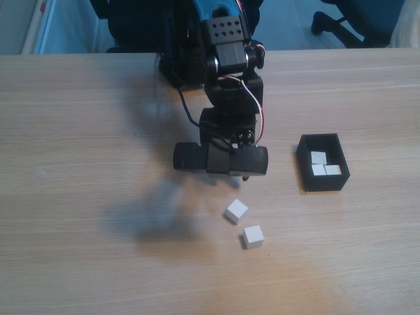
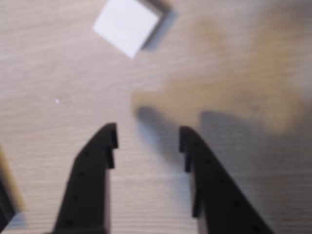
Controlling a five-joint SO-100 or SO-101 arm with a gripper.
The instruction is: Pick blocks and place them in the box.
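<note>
White block (image 2: 126, 25) beyond open hand (image 2: 148, 137)

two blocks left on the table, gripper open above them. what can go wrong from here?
1. In the wrist view the block sits rotated and ahead of the open gripper; the fingers may catch corners and twist it.
2. The two loose blocks lie close; grasping one may nudge the other.

My wrist view is soft all over: the block (image 2: 126, 27) at twelve o'clock is cut by the top edge. In the fixed view the arm's body hides the gripper's fingertips, and the box (image 1: 305, 164) wall partly masks its three blocks.
</note>
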